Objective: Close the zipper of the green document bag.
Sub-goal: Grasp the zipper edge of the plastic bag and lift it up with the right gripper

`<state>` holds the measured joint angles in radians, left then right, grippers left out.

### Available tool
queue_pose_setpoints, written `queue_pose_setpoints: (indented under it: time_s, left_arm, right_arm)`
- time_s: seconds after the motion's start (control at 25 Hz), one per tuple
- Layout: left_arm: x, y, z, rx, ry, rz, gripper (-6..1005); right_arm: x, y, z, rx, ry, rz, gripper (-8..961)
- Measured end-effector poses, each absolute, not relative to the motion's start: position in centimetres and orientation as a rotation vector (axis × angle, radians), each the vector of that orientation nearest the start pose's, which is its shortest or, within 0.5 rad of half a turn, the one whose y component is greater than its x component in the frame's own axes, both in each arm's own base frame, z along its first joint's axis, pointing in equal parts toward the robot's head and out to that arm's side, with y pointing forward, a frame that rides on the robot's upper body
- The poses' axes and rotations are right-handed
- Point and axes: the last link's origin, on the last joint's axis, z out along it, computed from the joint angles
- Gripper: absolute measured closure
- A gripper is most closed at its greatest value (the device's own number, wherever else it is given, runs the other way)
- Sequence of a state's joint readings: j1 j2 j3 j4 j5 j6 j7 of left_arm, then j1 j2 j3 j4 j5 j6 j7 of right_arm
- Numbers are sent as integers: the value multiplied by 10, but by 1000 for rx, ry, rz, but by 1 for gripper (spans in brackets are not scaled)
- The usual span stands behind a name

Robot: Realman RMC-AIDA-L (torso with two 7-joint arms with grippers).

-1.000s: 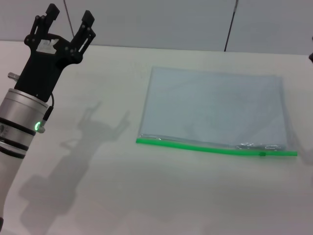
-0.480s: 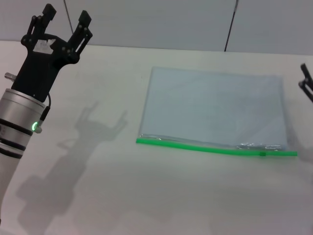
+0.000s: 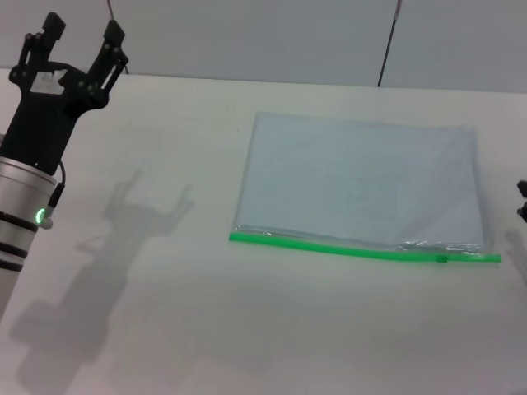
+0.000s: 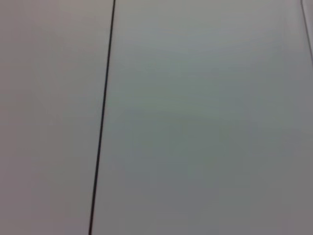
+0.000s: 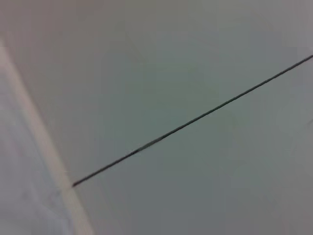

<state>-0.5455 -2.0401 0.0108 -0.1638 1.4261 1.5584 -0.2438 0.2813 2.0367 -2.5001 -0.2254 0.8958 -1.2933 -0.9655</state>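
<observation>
The green document bag (image 3: 362,177) lies flat on the white table, right of centre in the head view. It is a pale blue-grey translucent pouch. Its zipper (image 3: 329,246) is a bright green strip along the edge nearest me, with a small darker slider (image 3: 441,259) near the right end. My left gripper (image 3: 82,33) is raised at the far left, well away from the bag, open and empty. Only a dark sliver of my right gripper (image 3: 523,202) shows at the right edge, beside the bag's right side. The left wrist view shows only a wall; the right one also shows the table's edge and part of the bag.
The white table (image 3: 206,329) stretches on all sides of the bag. A grey wall with a dark vertical seam (image 3: 387,45) stands behind it. The left arm casts a shadow (image 3: 132,218) on the table left of the bag.
My left arm has drifted left, away from the bag. The right gripper was already showing at the right edge earlier and now sits lower, mostly cut off.
</observation>
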Motion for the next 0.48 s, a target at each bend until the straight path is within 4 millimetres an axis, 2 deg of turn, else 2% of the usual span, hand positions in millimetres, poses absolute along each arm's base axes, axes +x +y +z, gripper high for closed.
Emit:
queue_pose_setpoints:
  time_s: [0.24,0.48]
  left_arm:
    - [-279,334,16,-1525,-336,-1068,184]
    - [-280,334,16,-1523,-336,-1067,188]
  right_arm:
    - [359,274,-26,-1693,-480,-267,62]
    - [366,275,-30,-1715,-522,-364,61]
